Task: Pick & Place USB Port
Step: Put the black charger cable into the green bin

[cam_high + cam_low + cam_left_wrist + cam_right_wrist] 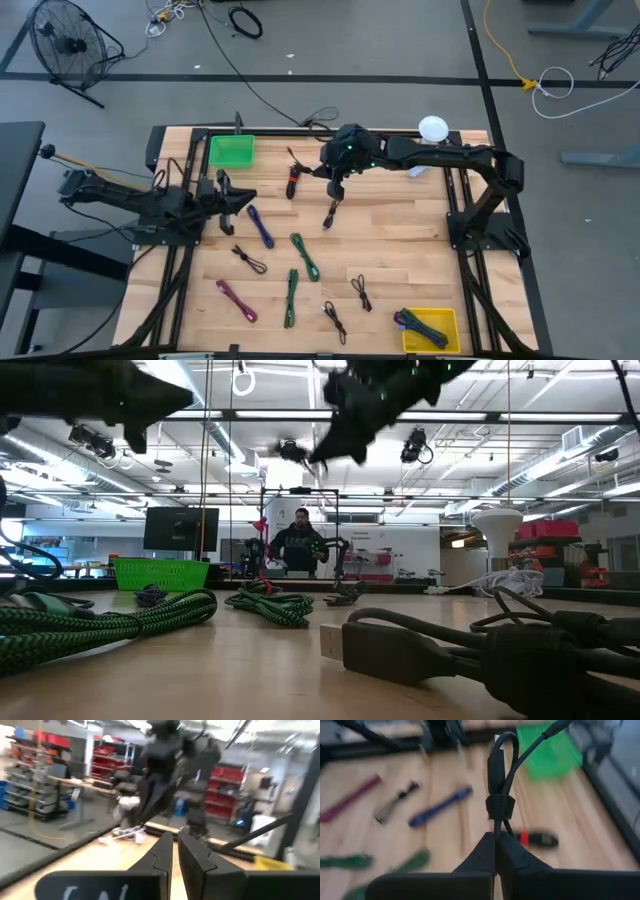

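The right gripper (495,839) is clenched on a black bundled cable (499,780), holding it clear above the table (400,240). Just beside it lies a red-and-black cable (293,180); the green bin (231,151) sits farther toward the table's back edge. Below the claw the wood is bare. The left gripper (172,851) moves near the blue cable (260,227), fingers nearly together, empty.

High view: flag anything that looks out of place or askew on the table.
Nothing stands out. Bundled cables lie scattered loose across the table, as sorting stock would. The right gripper is shut on a black cable, lifted clear; the left gripper moves near the green bin.
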